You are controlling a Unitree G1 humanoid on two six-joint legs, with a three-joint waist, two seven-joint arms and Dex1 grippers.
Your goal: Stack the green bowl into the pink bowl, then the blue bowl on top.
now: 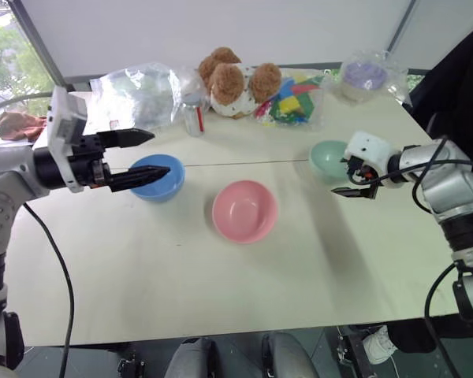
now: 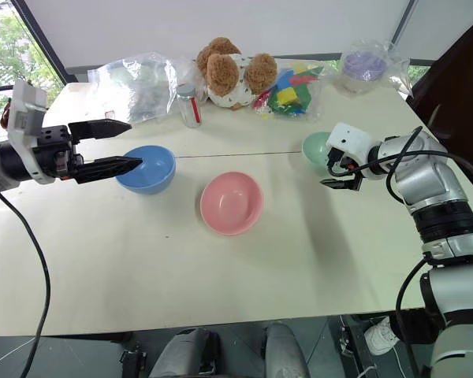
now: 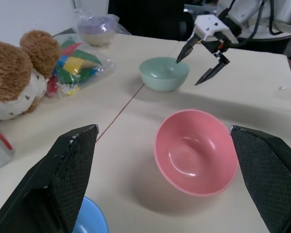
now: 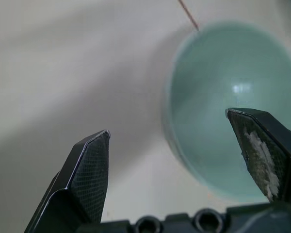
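Note:
The pink bowl (image 1: 245, 210) sits upright in the middle of the table. The blue bowl (image 1: 159, 179) stands to its left. My left gripper (image 1: 159, 153) hovers level well above the table, to the left of that bowl, open and empty. The green bowl (image 1: 328, 157) stands to the right of the pink one. My right gripper (image 1: 343, 179) is open beside it, angled down. In the right wrist view the green bowl's (image 4: 233, 121) near rim lies between the spread fingers (image 4: 89, 170). The left wrist view looks over the pink bowl (image 3: 196, 150) towards the green bowl (image 3: 164, 74) and the right gripper (image 3: 188, 72).
Along the table's far side lie a clear plastic bag (image 1: 138, 94), a small jar (image 1: 193, 118), a plush bear (image 1: 235, 79), a bag of coloured blocks (image 1: 296, 98) and a purple bowl wrapped in plastic (image 1: 364, 76). A seam (image 1: 244, 163) crosses the tabletop behind the pink bowl.

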